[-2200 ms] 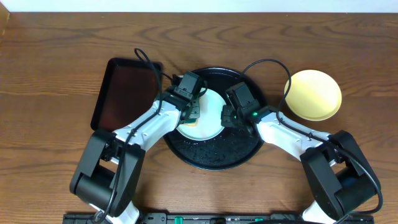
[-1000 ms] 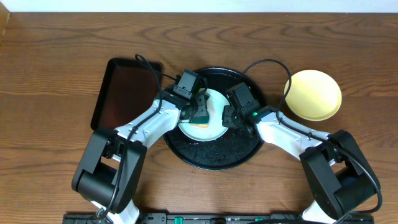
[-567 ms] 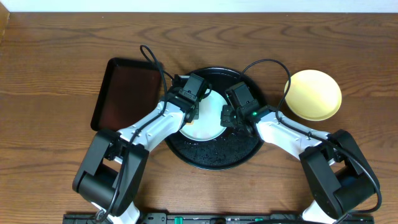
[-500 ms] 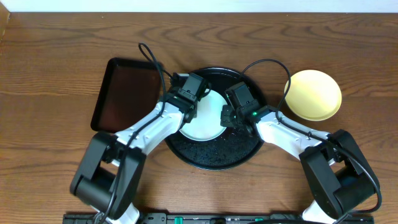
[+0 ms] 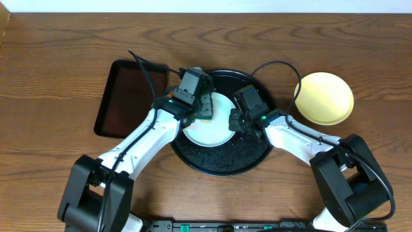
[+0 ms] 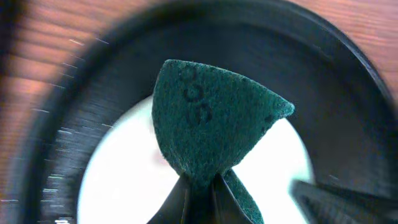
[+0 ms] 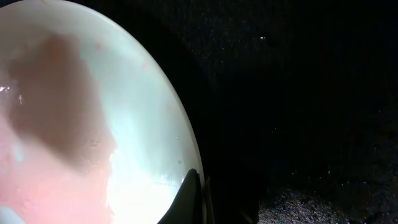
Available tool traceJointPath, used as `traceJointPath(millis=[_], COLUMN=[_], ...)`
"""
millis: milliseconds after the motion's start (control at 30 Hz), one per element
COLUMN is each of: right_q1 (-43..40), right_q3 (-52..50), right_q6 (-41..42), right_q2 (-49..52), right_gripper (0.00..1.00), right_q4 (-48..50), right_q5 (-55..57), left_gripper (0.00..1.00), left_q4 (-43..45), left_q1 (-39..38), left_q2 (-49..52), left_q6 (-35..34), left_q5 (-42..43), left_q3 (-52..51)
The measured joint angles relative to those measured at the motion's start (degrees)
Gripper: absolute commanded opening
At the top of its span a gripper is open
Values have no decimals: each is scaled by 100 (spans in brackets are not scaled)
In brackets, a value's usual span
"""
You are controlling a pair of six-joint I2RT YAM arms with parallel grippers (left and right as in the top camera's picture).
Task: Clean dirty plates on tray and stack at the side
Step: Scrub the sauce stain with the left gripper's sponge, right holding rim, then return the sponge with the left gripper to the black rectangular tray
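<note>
Sponge sits pinched in the left gripper, above the white plate on the tray. The right gripper seems to nip its rim.

The fingers seemingly pinch the pale plate (black tray beneath).

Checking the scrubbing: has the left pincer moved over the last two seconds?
Yes: the left pincer, gripping the sponge, shifted toward the far rim of the black tray.

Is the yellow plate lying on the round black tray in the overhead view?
No, the yellow plate lies on the wooden table to the right of the black tray, apart from its rim.
</note>
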Motion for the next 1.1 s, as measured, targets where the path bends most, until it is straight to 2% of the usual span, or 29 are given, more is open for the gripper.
traceJointPath(millis=[233,367,433,633,833,933,1100], right_q1=[0,0,0,2,0,0,-4], right_q3=[2,2,2,7,9,9,-17], right_q6=[0,-2,-2,-2,-2,-2,-240], right_q2=[0,0,0,0,-2,-55,-400], right_gripper=[1,1,1,1,1,1,1], right_q4=[-7,-9,-9,-13,-28,-157,-343], right_q5=[2,15,17,13,13,55,122], left_gripper=[8,8,8,8,8,8,7], left_q4=[31,-118,-306,-1128,-1224,-1169,-833], left_q1=[-37,-44,-87,-168,136,529,1617], left_q2=[726,896,887,614,-142,-787,-1355], left_q6=[-190,-146,-144,-101,-37,-35,55], left_q5=[417,122,-229,-2105,-3281,-3272,-2127], left_q3=[0,9,37,66,63,63,55])
